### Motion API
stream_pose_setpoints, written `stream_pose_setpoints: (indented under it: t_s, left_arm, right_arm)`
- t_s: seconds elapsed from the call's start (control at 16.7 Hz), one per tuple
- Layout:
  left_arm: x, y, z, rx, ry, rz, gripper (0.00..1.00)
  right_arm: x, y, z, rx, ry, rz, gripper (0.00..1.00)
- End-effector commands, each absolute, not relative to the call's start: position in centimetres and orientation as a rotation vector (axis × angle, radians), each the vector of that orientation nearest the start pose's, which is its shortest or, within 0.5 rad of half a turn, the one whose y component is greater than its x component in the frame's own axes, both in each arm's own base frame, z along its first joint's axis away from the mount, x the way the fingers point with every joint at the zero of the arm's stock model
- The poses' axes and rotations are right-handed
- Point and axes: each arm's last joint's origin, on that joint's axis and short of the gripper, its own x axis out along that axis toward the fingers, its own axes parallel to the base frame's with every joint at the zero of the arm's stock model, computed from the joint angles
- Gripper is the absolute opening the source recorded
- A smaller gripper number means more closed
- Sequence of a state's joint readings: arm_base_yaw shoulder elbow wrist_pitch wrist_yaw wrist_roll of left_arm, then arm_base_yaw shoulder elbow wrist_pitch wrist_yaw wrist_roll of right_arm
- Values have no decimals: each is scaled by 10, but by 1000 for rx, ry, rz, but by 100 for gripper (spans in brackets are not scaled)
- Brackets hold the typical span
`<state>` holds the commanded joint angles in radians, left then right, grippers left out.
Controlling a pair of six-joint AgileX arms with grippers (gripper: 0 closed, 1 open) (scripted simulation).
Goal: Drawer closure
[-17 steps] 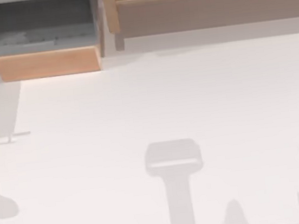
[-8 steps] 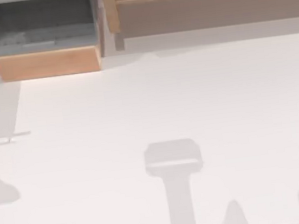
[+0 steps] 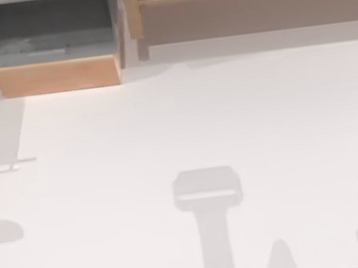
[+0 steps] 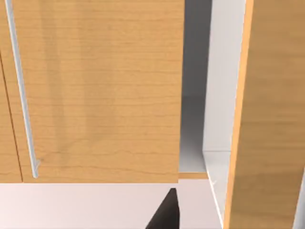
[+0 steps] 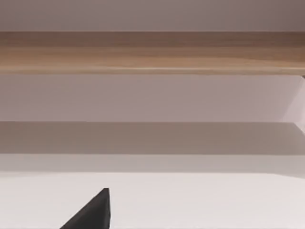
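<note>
The drawer [image 3: 56,76] stands pulled out at the table's far left, its light-brown front panel facing the table and its grey floor [image 3: 46,32] showing behind it. In the left wrist view the same wooden front panel [image 4: 100,95] looms close, with a grey gap [image 4: 193,124] beside it. A dark part of my left gripper [image 4: 166,214] pokes in just in front of the panel's lower edge. A dark part of my right gripper [image 5: 93,212] hangs over the white table, facing the cabinet's long face.
The wide wooden cabinet body [image 3: 252,7] with a brown-grey face runs along the far edge to the right of the drawer, seen again as the cabinet face [image 5: 152,98]. A wooden side wall [image 4: 271,119] flanks the gap. White tabletop [image 3: 185,127] carries arm shadows.
The arm shadow at the table's left edge has shrunk a little. The drawer front and the other shadows stay where they were.
</note>
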<state>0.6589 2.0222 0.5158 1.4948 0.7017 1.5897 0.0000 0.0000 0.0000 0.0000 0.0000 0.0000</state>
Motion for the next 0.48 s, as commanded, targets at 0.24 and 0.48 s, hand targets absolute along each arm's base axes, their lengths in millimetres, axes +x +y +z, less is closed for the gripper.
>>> stream_pose_setpoints:
  t_s: [0.24,0.48]
  left_arm:
    - [254,174,95,1571,-16,-16,10]
    - [254,174,95,1571,-16,-16,0]
  right_arm:
    - [106,-1,160,0,0,0,100]
    - [106,-1,160,0,0,0,100]
